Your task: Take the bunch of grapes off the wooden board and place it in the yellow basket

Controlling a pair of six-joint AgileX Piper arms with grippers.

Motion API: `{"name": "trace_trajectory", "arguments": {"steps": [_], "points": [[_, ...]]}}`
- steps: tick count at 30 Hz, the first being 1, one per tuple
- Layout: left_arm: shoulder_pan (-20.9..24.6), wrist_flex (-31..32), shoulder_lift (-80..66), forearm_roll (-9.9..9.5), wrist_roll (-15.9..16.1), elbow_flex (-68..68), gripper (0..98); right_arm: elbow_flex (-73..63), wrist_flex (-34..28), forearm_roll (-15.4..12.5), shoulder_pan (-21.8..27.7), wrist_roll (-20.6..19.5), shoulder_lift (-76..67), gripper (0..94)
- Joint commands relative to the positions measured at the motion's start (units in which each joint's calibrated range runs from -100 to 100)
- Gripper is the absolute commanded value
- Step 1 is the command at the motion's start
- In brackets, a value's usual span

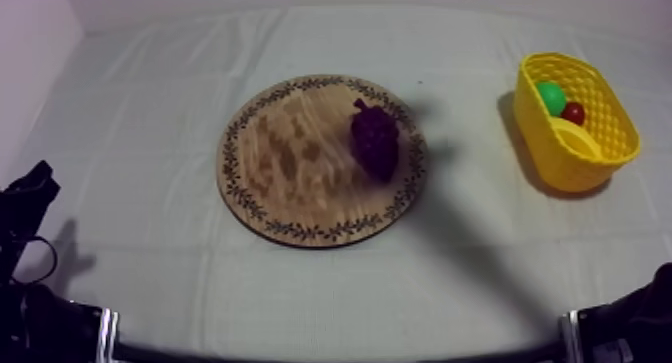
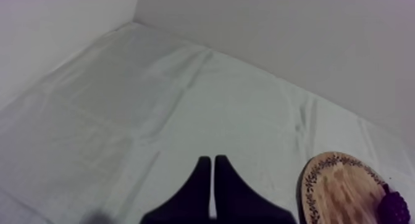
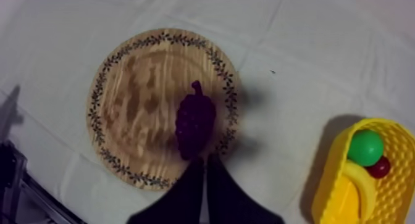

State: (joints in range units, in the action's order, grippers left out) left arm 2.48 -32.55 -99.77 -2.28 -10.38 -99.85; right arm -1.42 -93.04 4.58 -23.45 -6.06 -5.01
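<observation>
Our right gripper (image 3: 205, 158) is hovering over the rim of the wooden board (image 3: 136, 91), just beside the bunch of grapes (image 3: 195, 124), with its fingers lying together on nothing. Our left gripper (image 2: 213, 158) is hanging above bare tabletop (image 2: 154, 97) beside the board, fingers likewise pressed together. The grapes are lying on the board's basket-ward half. The yellow basket (image 3: 327, 177) is standing well apart from the board, holding a banana (image 3: 364, 183), a small red fruit (image 3: 378, 167) and a green fruit (image 3: 365, 147), possibly the pear.
</observation>
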Motion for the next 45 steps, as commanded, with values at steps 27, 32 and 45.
{"name": "trace_trajectory", "arguments": {"steps": [27,32,45], "points": [[0.0,0.0,0.0,0.01,0.0,0.0,0.0,-10.3,-4.6,-2.3,1.9,-4.4,13.5,56.5],[0.0,0.0,0.0,0.01,0.0,0.0,0.0,-10.1,-4.3,-2.8,0.9,-5.4,16.0,60.4],[0.0,0.0,0.0,0.01,0.0,0.0,0.0,-8.5,-1.2,-3.1,-1.5,-8.0,29.2,63.1]]}}
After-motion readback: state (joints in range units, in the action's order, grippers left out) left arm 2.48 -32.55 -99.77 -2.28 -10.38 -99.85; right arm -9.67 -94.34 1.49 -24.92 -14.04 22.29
